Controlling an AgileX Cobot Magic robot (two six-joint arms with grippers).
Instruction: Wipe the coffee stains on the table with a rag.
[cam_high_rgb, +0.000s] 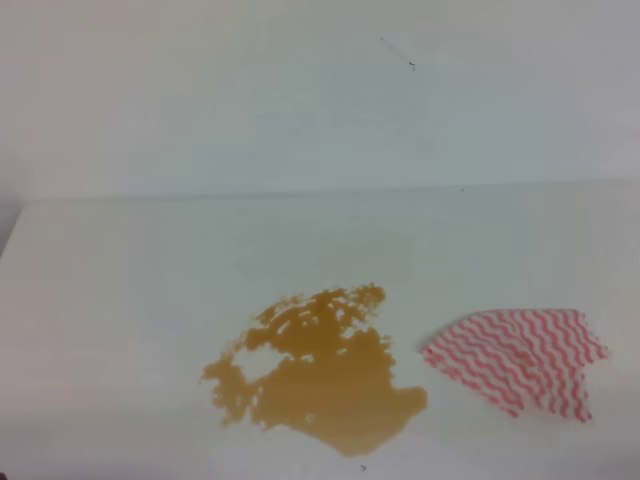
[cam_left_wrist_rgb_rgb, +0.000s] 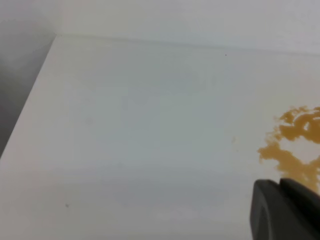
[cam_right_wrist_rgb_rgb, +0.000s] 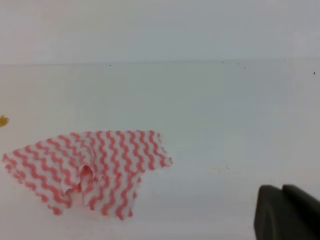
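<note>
An amber-brown coffee stain (cam_high_rgb: 315, 375) with ragged edges lies on the white table (cam_high_rgb: 120, 300), near its front and middle. Just to the right of it, apart from it, the red-and-white wavy-striped rag (cam_high_rgb: 520, 360) lies flat. Neither gripper shows in the high view. In the left wrist view, my left gripper (cam_left_wrist_rgb_rgb: 280, 182) is at the bottom right, its dark fingers together, with the stain's edge (cam_left_wrist_rgb_rgb: 297, 145) just beyond. In the right wrist view, my right gripper (cam_right_wrist_rgb_rgb: 282, 187) is shut and empty, well right of the slightly rumpled rag (cam_right_wrist_rgb_rgb: 90, 167).
The table's back edge meets a plain pale wall (cam_high_rgb: 300, 100). Its left edge (cam_left_wrist_rgb_rgb: 30, 105) drops off to a dark gap. A sliver of stain (cam_right_wrist_rgb_rgb: 2, 121) shows at the far left of the right wrist view.
</note>
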